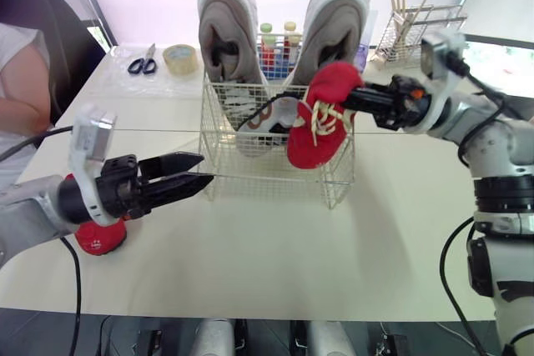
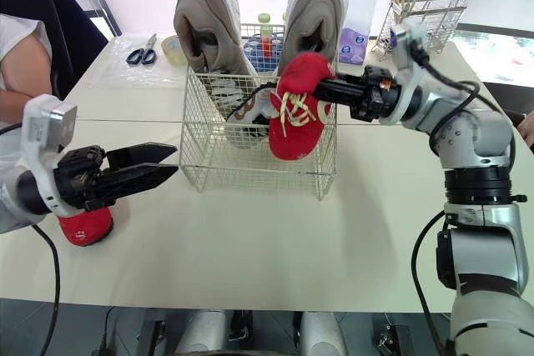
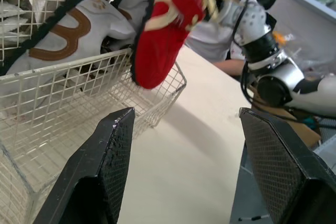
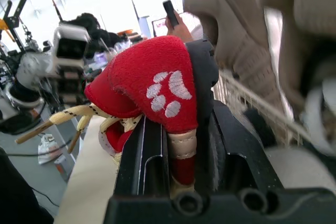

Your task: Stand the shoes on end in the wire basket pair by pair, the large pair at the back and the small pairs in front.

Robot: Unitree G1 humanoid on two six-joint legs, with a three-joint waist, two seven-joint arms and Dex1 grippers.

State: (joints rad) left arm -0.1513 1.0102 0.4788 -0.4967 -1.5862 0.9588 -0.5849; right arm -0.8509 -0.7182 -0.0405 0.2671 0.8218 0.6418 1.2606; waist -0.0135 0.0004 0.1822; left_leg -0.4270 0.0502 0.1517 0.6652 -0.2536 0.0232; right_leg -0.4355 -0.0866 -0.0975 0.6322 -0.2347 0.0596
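Note:
A wire basket (image 1: 219, 156) stands mid-table. Two large grey shoes (image 1: 225, 35) (image 1: 335, 18) stand on end along its back. A small white shoe with brown trim (image 1: 265, 118) leans inside, in front of them. My right gripper (image 1: 344, 99) is shut on the heel of a small red shoe (image 1: 321, 118), which hangs toe down over the basket's front right part. Its laces dangle loose. A second red shoe (image 1: 100, 238) lies on the table under my left arm. My left gripper (image 1: 200, 171) is open and holds nothing, just left of the basket's front corner.
Scissors (image 1: 143, 62) and a tape roll (image 1: 180, 57) lie at the back left. Bottles (image 1: 278, 46) stand behind the basket, and a wire rack with sticks (image 1: 413, 31) is at the back right. A person (image 1: 21, 81) sits at the left edge.

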